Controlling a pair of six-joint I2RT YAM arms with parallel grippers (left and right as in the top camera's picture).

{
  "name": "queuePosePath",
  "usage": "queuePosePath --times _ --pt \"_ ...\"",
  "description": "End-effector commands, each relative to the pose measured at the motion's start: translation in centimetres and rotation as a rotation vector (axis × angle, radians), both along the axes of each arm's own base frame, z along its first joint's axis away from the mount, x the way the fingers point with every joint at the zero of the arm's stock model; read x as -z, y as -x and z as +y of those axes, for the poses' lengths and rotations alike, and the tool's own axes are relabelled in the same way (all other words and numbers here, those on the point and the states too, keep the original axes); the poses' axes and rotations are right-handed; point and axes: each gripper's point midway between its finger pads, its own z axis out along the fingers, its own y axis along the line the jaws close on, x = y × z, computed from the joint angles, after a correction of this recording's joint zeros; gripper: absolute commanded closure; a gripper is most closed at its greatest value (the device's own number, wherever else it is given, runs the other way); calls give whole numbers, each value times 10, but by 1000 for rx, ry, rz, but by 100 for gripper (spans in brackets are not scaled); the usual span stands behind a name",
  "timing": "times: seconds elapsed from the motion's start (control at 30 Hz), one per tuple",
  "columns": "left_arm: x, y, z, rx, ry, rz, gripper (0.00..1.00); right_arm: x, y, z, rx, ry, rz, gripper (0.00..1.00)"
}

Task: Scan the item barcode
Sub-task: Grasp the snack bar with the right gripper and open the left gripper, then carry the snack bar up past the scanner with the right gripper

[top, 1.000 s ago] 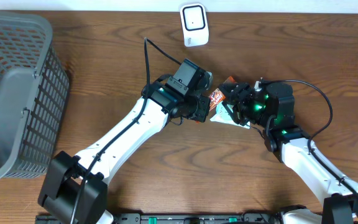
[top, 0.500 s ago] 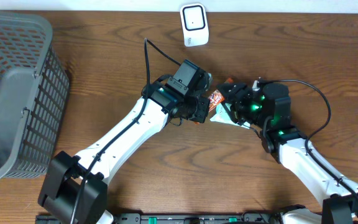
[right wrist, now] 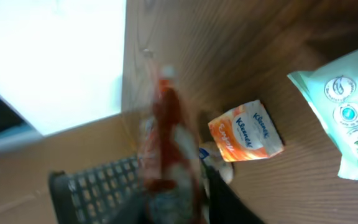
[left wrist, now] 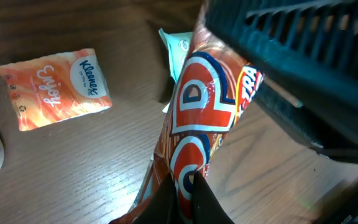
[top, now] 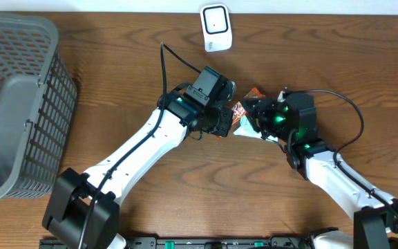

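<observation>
The left gripper (left wrist: 180,198) is pressed together on the lower end of the red-and-orange snack packet (left wrist: 197,118), near the middle of the counter (top: 116,76). The white scanner (top: 215,28) is toward 12 o'clock from it and the grey basket (top: 19,62) is far off at 9 o'clock. The right gripper (top: 253,114) meets the packet from 3 o'clock (its wrist view is blurred, so whether it pinches the packet cannot be told), and a Kleenex pack (left wrist: 55,87) and a pale green pouch (left wrist: 174,53) lie on the counter close by.
</observation>
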Motion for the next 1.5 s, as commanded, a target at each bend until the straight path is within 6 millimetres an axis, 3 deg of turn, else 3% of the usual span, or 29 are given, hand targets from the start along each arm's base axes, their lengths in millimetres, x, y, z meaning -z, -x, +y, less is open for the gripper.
queuePosePath --times 0.0,0.03,0.13,0.2,0.27,0.33,0.37,0.63,0.73,0.77,0.87,0.93,1.07,1.23,1.37,1.47 --pt "-10 -5 -3 -3 10 -27 93 -4 -4 2 7 -7 -9 92" --pt "-10 -5 -3 -3 10 -27 93 -4 -5 2 8 -7 -10 98" --pt "-9 -8 1 -17 -10 -43 90 -11 -7 3 -3 -24 -35 99" --pt "-8 -17 10 -52 -59 -82 58 -19 -9 3 -18 -45 -63 99" --pt "-9 -24 18 -82 -97 -120 34 -23 -11 1 -20 -51 -82 99" --pt "-18 -32 25 -116 -129 -172 12 -23 -14 -5 -11 -37 -97 99" --pt "-23 -35 27 -126 -130 -190 10 -23 -16 -9 -6 -32 -101 99" --pt "-89 -38 46 -202 -91 -364 7 -30 -30 -33 50 21 -178 98" --pt "-123 -34 61 -248 -75 -450 6 -62 -28 -17 -51 -62 -297 99" --pt "-138 -33 71 -281 -76 -495 6 -67 -35 -22 -12 -16 -350 98" --pt "-165 -26 82 -314 -47 -559 5 -46 -48 -50 146 94 -298 99" --pt "-177 -17 89 -319 -29 -577 5 -66 -50 -43 110 66 -383 98" --pt "-176 -15 91 -318 -36 -571 5 -96 -61 -51 192 81 -514 99" --pt "-175 -18 95 -338 -61 -581 5 -103 -79 -76 427 161 -535 99" --pt "-172 -19 101 -352 -89 -582 5 -111 -98 -73 469 150 -581 99" --pt "-168 -18 102 -350 -100 -573 5 -114 -130 -55 419 109 -631 99"
